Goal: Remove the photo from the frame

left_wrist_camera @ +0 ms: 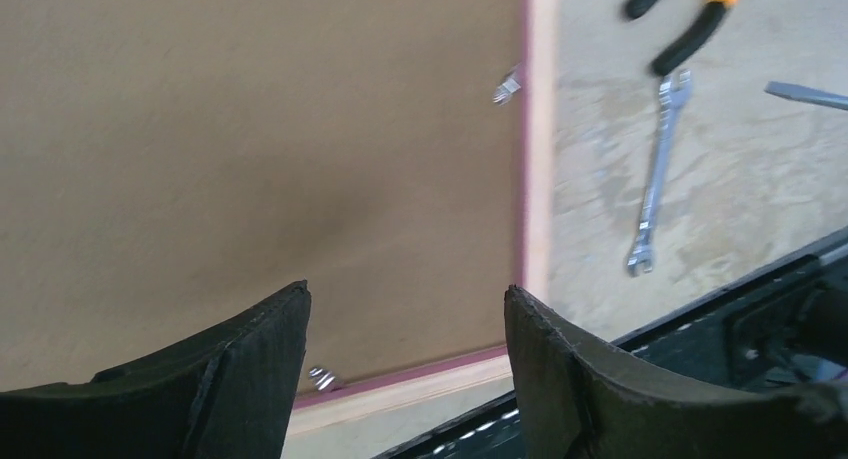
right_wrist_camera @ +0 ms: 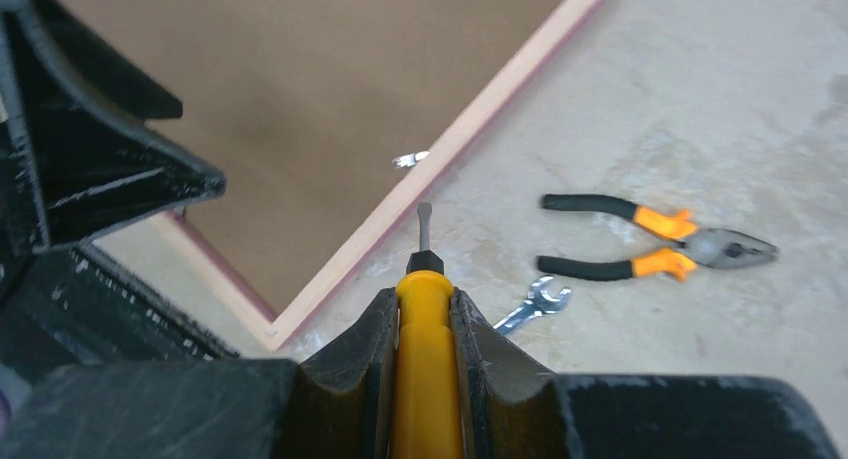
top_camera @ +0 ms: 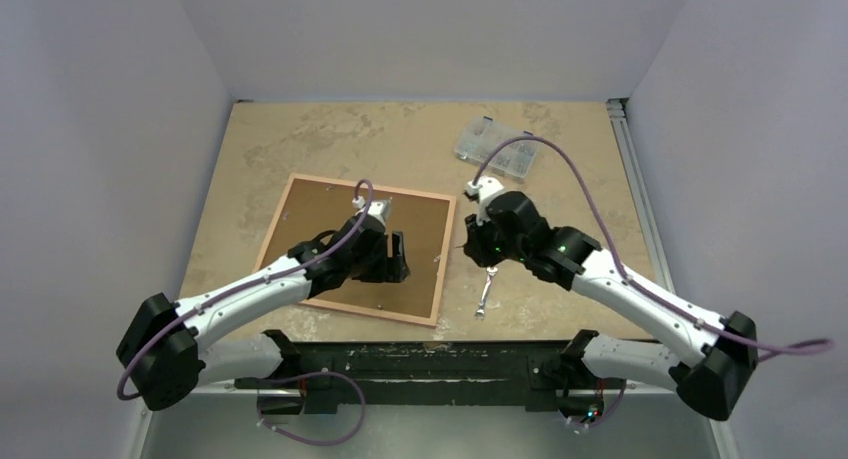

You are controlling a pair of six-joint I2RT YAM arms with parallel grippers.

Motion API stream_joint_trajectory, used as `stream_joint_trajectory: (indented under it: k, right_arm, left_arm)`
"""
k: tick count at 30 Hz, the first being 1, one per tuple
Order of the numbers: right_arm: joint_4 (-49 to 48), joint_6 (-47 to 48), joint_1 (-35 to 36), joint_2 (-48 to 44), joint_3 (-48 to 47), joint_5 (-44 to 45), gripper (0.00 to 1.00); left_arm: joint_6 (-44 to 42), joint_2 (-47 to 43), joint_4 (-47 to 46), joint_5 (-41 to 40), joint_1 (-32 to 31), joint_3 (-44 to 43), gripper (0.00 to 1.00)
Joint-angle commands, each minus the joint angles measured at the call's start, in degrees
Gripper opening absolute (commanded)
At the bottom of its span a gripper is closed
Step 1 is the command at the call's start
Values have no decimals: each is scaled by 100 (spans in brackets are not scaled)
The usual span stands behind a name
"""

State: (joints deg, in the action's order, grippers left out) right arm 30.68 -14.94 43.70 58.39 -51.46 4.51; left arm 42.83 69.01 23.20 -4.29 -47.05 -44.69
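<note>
The left tool (left_wrist_camera: pixel 405 301) hangs with jaws apart over the brown fibreboard backing board (left_wrist_camera: pixel 250 159), while the right tool (right_wrist_camera: pixel 425 297) clamps one yellow-handled screwdriver (right_wrist_camera: pixel 428 369), tip aimed at the pink-edged wooden frame (right_wrist_camera: pixel 470 129), probably to lever its bent metal tabs (left_wrist_camera: pixel 508 84), several visible. The photo itself is hidden, presumably face down under that board in the frame, flat on the beige bench (top_camera: pixel 330 139). Beyond lie one silver spanner (left_wrist_camera: pixel 655 169), one orange-handled pliers (right_wrist_camera: pixel 650 239) and, farthest, one clear parts box (top_camera: pixel 497 149).

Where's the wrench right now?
Top view: the wrench lies on the table just right of the frame's near right corner, on the near side of the right gripper; the right wrist view shows the pliers beside it.
</note>
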Motion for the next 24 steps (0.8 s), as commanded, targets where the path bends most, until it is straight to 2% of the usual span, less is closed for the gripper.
stream_joint_trajectory:
  k: [1,11,18,24]
  right_arm:
    - [55,249,746,718,-637,-217,0]
    - [-225,-180,972,1562,-743,-558,0]
    - [204,-195,1053,2098,-964,-224,0]
    - [237,-289,1104,2169,-980,114,0]
  left_arm:
    - [136,-629,-193,34,149,764,68]
    - [589,-1103,-629,130,178,1791,67]
    - [710,-1134,-954,220,178,2128,66]
    - [722,-1064,-1034,216,171,2242,66]
